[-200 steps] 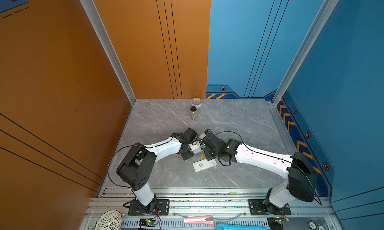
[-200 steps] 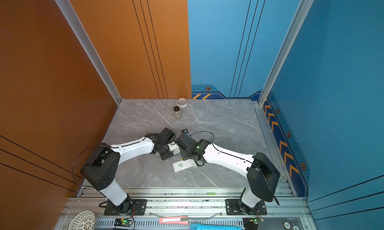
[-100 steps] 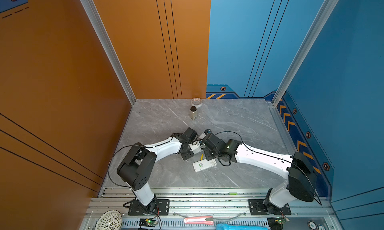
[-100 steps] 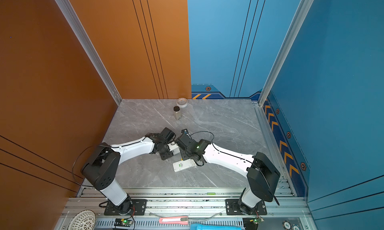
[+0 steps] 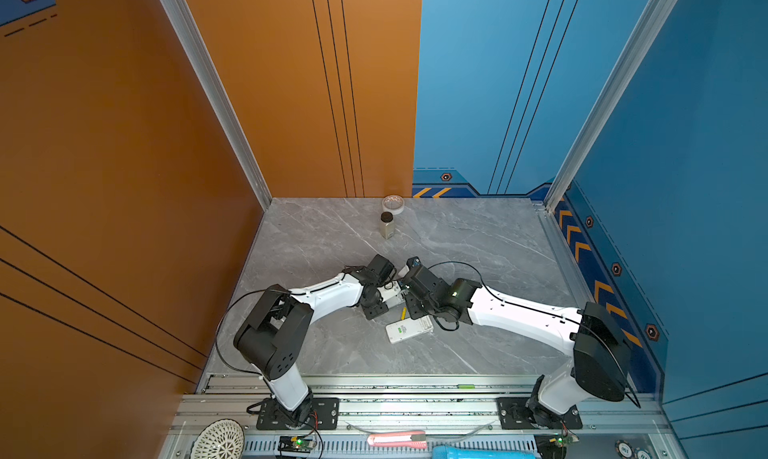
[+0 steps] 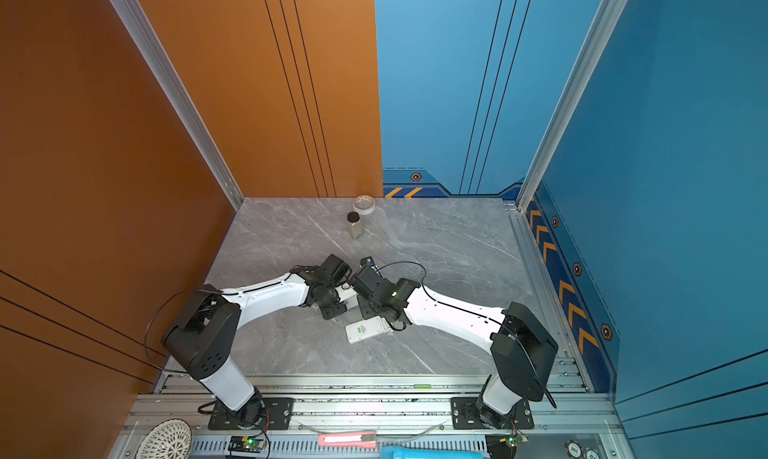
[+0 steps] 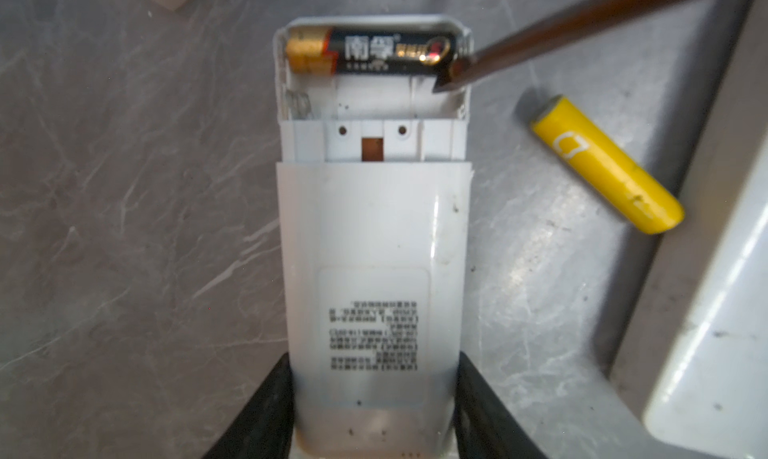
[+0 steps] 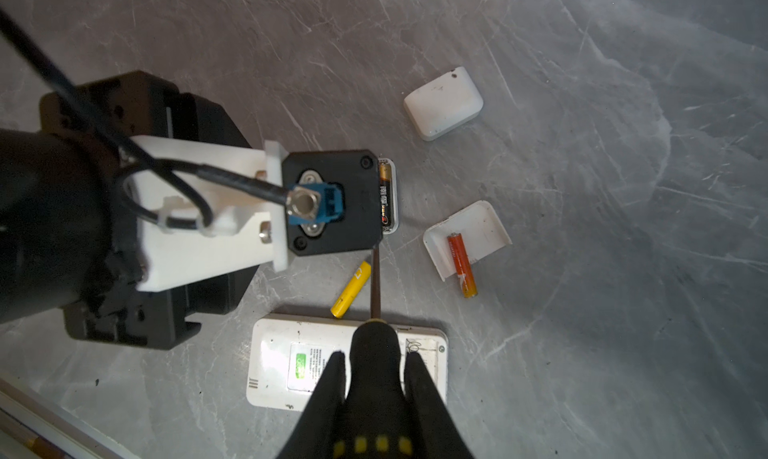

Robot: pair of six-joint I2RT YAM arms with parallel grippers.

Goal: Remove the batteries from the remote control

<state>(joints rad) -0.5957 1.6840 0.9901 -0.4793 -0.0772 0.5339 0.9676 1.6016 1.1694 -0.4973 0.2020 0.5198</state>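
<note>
My left gripper (image 7: 374, 359) is shut on the white remote control (image 7: 374, 236), which lies back up with its battery bay uncovered. A black-and-gold battery (image 7: 374, 52) sits in the far slot; the near slot holds only its spring. My right gripper (image 8: 374, 355) is shut on the black-and-yellow handle of a screwdriver (image 8: 376, 282), whose tip (image 7: 444, 85) rests at that battery's end. A yellow battery (image 7: 606, 164) (image 8: 351, 288) lies loose on the table beside the remote. An orange-red battery (image 8: 461, 266) lies half on a white cover (image 8: 478, 228). Both grippers meet mid-table (image 5: 399, 299).
A second white remote (image 8: 286, 365) (image 5: 409, 330) lies under the right gripper. Another white cover (image 8: 442, 103) lies farther off. A small bottle (image 5: 386, 225) and a tape roll (image 5: 393, 204) stand near the back wall. Orange and blue walls enclose the grey table.
</note>
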